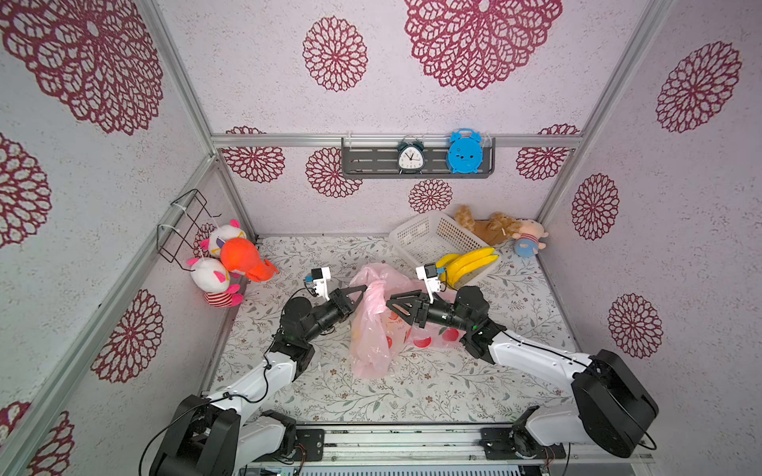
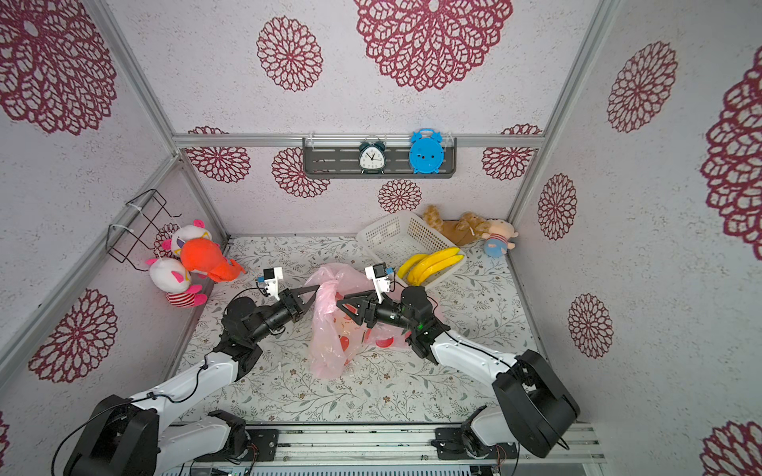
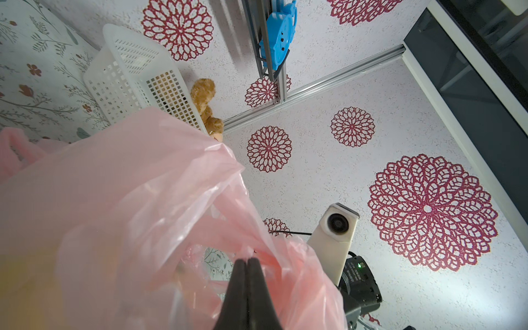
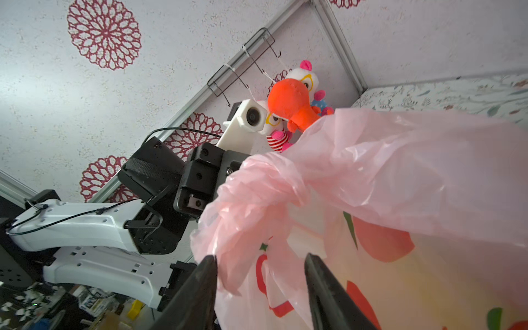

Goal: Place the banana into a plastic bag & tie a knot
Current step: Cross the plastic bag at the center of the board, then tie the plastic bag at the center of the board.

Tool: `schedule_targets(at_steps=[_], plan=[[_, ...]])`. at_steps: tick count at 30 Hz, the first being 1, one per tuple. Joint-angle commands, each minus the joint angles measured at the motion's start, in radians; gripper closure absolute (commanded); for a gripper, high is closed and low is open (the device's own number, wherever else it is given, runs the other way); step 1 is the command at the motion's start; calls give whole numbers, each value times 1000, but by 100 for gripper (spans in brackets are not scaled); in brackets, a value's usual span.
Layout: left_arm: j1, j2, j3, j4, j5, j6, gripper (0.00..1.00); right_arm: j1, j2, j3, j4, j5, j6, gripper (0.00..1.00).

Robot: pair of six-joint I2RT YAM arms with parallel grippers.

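Contents of the plastic bag (image 1: 371,329) hard to make out: only a blurred yellowish patch through the film, below the left gripper (image 3: 247,260). Pinched together there on a twisted strip of the bag's mouth; spread apart at the right gripper (image 4: 260,257), loose film bulging between the fingers (image 4: 323,285), contact unclear. Behind the right fingers, clear of them, a banana bunch (image 1: 468,263) in a white basket (image 1: 416,235).
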Motion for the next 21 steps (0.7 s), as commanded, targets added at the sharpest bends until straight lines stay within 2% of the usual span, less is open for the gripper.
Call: schedule_targets(at_steps=[1, 10, 13, 15, 17, 19, 21], plan=[[-7, 4, 23, -1, -2, 20, 100, 27, 12, 60, 68, -55, 78, 47], [-12, 7, 17, 6, -8, 20, 100, 54, 2, 71, 54, -61, 81, 51], [-13, 8, 16, 6, -9, 22, 100, 62, -5, 81, 29, -59, 72, 56], [-12, 6, 14, 8, -13, 21, 100, 69, 3, 87, 21, -61, 69, 65], [-12, 6, 13, 8, -12, 21, 100, 71, 6, 92, 10, -60, 65, 77], [-13, 3, 13, 6, -13, 19, 100, 71, -2, 93, -19, -46, 52, 99], [-13, -8, 11, -6, -20, 24, 100, 72, -35, 96, -110, -4, 0, 100]])
